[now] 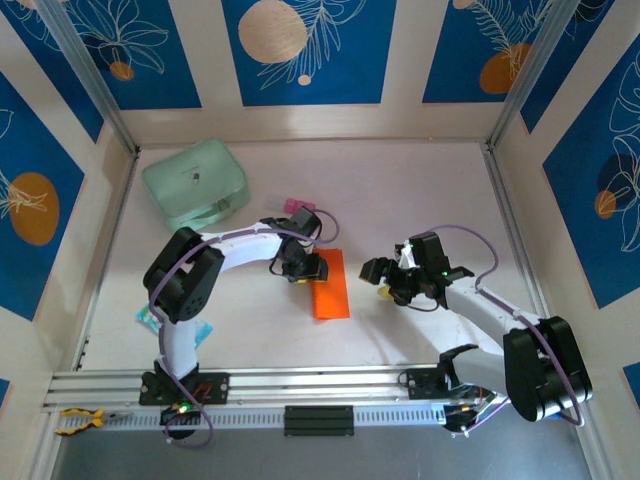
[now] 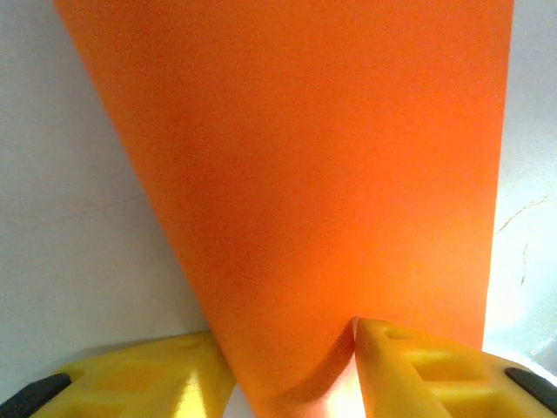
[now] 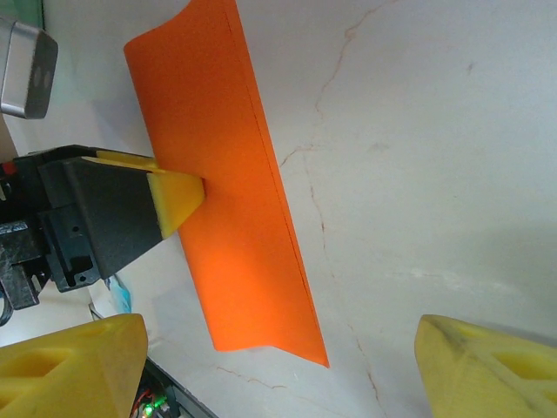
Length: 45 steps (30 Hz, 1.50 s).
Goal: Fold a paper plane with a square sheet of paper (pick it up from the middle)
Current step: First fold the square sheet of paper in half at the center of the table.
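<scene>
While my left gripper (image 1: 310, 270) rests 2 half-parted fingers (image 2: 418, 366) on the folded orange sheet (image 1: 331, 288), grip unclear, the right gripper (image 1: 378, 280) hovers wide, empty

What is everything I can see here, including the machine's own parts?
paper: one, orange, folded oblong, mid-table
case: one, mint green, far left corner
block: one, pink, between case and paper
teal bits: two, by the left arm's base; unclear what
tool: one, yellow handles, front left
table: one, white
left arm, right arm: white and black, near edge
left fingers: two, yellow, apart, one tip on paper
right fingers: two, yellow, wide apart, empty, right of paper
</scene>
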Tool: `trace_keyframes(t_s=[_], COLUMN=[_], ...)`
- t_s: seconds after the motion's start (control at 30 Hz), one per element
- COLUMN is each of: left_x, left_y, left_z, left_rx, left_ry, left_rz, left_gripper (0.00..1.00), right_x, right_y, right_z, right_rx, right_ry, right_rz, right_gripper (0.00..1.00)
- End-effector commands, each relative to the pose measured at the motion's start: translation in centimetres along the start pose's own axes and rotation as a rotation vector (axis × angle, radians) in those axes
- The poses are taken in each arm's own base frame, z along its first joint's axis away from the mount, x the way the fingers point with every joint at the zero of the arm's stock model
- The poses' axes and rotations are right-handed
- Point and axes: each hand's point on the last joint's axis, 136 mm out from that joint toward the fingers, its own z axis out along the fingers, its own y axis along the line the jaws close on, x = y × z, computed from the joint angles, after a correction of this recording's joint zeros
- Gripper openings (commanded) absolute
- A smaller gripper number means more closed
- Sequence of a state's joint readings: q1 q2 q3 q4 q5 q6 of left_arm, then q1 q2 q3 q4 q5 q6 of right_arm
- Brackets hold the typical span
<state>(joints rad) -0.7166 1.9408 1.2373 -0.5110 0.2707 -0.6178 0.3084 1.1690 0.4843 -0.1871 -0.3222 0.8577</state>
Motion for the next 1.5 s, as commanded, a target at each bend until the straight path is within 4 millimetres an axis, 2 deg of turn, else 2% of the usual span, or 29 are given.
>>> trace_keyframes(t_s=[0.0, 0.47, 1.17, 1.3, 1.37, 1.47], left_x=[2.61, 2.55, 2.57, 2.55, 2.46, 2.35], left_y=[4.45, 4.45, 4.76, 4.9, 4.96, 5.03], left_z=[3.48, 3.44, 3.85, 3.78, 3.57, 3.21], left_rx=[-0.159, -0.162, -0.172, -0.178, -0.183, -0.19], left_ry=[0.092, 0.099, 0.099, 0.094, 0.082, 0.067], left_rz=[-0.002, 0.017, -0.011, -0.016, -0.015, -0.014], left_gripper=[0.47, 0.53, 0.55, 0.52, 0.43, 0.43], right_x=[0.47, 0.49, 0.56, 0.54, 0.53, 0.58], right_y=[0.29, 0.16, 0.13, 0.11, 0.12, 0.04], right_z=[0.02, 0.07, 0.11, 0.14, 0.15, 0.16], right_rx=[-0.015, -0.013, -0.012, -0.011, -0.011, -0.009], right_ry=[0.026, 0.026, 0.029, 0.03, 0.03, 0.032], right_rz=[-0.001, 0.003, 0.003, 0.001, 0.002, 0.003], right_gripper=[0.81, 0.81, 0.81, 0.81, 0.81, 0.81])
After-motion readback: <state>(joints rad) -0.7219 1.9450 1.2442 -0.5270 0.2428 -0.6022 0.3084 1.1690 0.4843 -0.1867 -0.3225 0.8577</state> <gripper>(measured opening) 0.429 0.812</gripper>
